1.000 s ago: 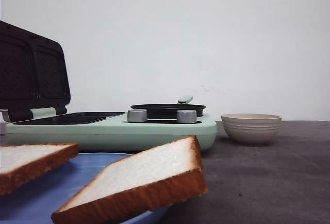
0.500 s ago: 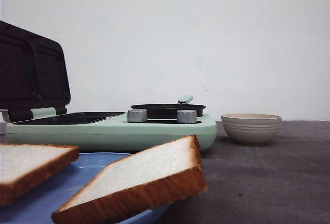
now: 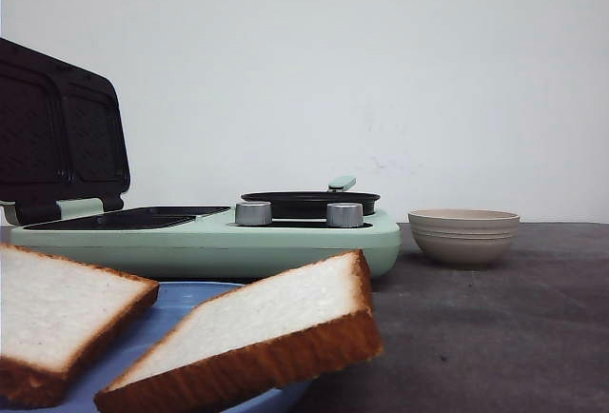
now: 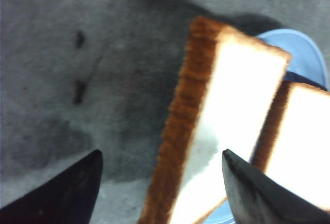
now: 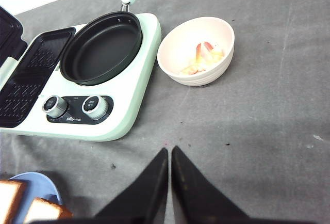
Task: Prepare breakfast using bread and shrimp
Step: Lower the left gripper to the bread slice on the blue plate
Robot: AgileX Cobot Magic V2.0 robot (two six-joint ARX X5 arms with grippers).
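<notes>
Two slices of white bread with brown crust lie on a blue plate (image 3: 181, 301): the left slice (image 3: 57, 308) is tilted, the right slice (image 3: 266, 313) leans over the plate's edge. In the left wrist view my left gripper (image 4: 161, 153) is open, its fingers either side of the crust edge of one slice (image 4: 232, 105); the other slice (image 4: 304, 141) lies beside it. My right gripper (image 5: 169, 149) is shut and empty over the grey table. Pink shrimp (image 5: 203, 59) lie in a cream bowl (image 5: 172, 43).
A mint-green breakfast maker (image 3: 209, 242) stands behind the plate, its dark lid (image 3: 57, 137) raised over the grill plate (image 5: 31, 74). A black pan (image 5: 101, 47) sits on its right half, above two knobs. The cream bowl (image 3: 463, 235) stands to its right.
The left slice has tilted, its left end rising and its right corner dropping. The right slice, the appliance and the bowl have not moved.
</notes>
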